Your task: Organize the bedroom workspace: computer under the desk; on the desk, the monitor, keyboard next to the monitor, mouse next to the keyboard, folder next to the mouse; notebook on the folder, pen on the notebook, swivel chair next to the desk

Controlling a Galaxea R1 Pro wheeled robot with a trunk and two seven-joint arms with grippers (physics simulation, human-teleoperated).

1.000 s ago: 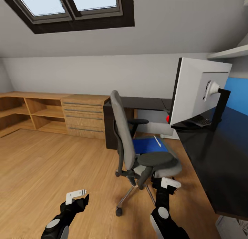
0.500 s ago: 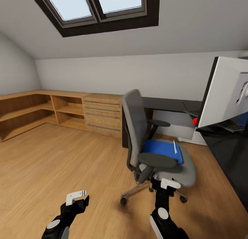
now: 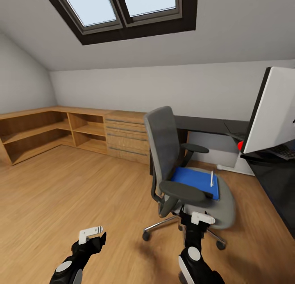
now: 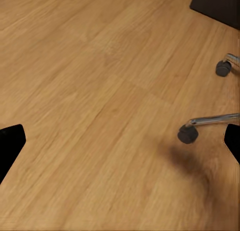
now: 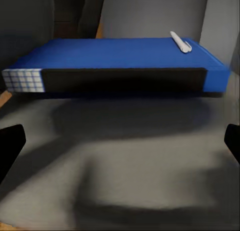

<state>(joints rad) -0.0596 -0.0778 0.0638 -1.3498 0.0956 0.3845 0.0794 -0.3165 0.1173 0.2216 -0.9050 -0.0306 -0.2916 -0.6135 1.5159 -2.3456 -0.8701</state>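
Observation:
The grey swivel chair (image 3: 164, 144) stands on the wood floor, a little way out from the black desk (image 3: 205, 124). A bright blue folder (image 3: 196, 180) lies on its seat with a pale pen (image 3: 211, 178) on top. In the right wrist view the folder (image 5: 115, 53) and pen (image 5: 180, 42) are close ahead over the grey seat. My right gripper (image 3: 196, 222) is open just short of the seat's front edge. My left gripper (image 3: 92, 235) hangs open over bare floor, left of the chair. The monitor (image 3: 276, 112) stands on the desk at right, back towards me, with the keyboard (image 3: 287, 151) beyond it.
A light wooden chest (image 3: 127, 136) and open shelves (image 3: 37, 132) line the far and left walls. Chair casters (image 4: 185, 134) roll on the floor near my left gripper (image 4: 120, 141). The desk's long wing (image 3: 274, 185) runs along the right. Open floor spreads to the left.
The whole view has swung left and shifted, so the camera has moved: the chair now sits further right and the monitor nearer the right edge. Both grippers keep their pose.

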